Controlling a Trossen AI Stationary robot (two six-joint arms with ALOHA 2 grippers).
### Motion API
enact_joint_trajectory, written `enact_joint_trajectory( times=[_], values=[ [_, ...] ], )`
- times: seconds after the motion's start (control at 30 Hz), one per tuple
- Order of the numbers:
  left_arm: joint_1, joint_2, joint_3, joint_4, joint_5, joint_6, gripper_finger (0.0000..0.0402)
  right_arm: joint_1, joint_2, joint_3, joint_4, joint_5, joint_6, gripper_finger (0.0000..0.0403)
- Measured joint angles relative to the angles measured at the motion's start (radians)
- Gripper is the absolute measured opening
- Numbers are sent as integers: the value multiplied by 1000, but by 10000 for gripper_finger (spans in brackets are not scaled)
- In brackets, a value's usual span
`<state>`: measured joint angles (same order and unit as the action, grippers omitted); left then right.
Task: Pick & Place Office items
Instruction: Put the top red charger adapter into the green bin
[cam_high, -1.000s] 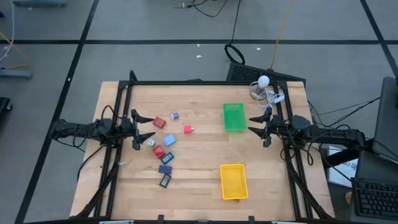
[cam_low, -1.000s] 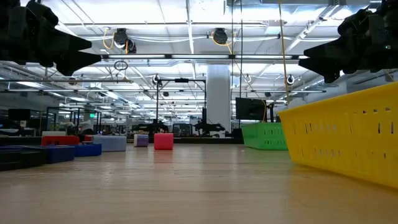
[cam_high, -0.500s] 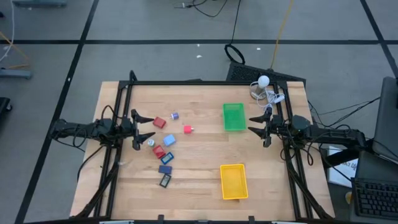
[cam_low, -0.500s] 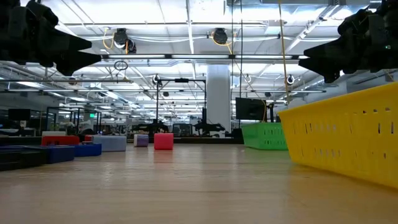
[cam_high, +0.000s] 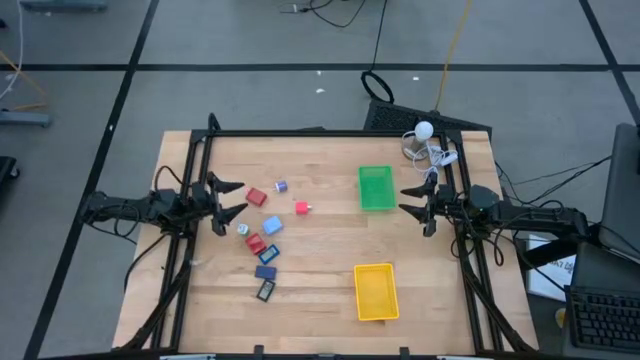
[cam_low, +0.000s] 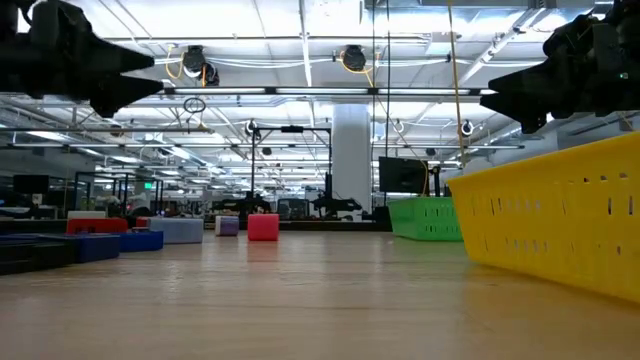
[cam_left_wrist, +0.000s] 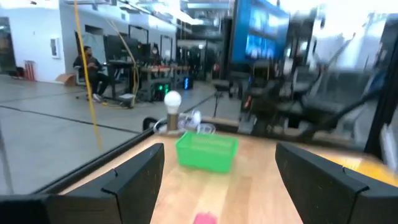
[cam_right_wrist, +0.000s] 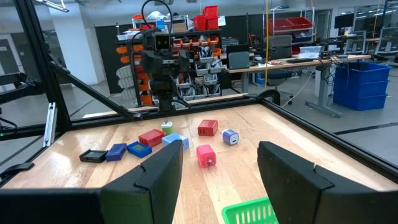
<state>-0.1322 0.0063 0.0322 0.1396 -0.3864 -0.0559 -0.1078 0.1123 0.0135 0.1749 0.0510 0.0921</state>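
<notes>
The office items (cam_high: 264, 236) lie scattered on the desk's (cam_high: 320, 290) left half, their spread running lengthwise from the red and purple pieces at the far side down to the dark navy rectangles nearer the front. The left pincer (cam_high: 229, 201) hovers released just beside them; the right pincer (cam_high: 413, 201) hangs released beside the green tray (cam_high: 376, 188).

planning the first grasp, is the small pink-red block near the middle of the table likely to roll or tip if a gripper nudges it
The pink-red block looks boxy with flat faces, so it should slide rather than roll. It sits alone on the smooth wooden table, clear of the other pieces, so a nudge probably moves only it. It looks small and stiff, likely light.
</notes>
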Motion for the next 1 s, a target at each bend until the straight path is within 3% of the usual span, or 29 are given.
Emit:
enact_joint_trajectory(
  times=[0.17, 0.3, 0.53, 0.63, 0.8, 1.0],
  values=[
    [0, 0, 0, 124, -13, -159, 306, 0, 0, 0, 0, 0, 0, 196],
    [0, 0, 0, 132, -12, -115, 306, 0, 0, 0, 0, 0, 0, 196],
    [5, 45, 0, 114, -295, -98, 306, 0, 0, 0, 0, 0, 0, 196],
    [23, 84, 0, 110, -338, -151, 306, 0, 0, 0, 0, 0, 0, 196],
    [76, 187, 48, -43, -287, -230, 305, 0, 0, 0, 0, 0, 0, 196],
    [149, 387, 199, -433, -222, -490, 305, 0, 0, 0, 0, 0, 0, 196]
  ],
)
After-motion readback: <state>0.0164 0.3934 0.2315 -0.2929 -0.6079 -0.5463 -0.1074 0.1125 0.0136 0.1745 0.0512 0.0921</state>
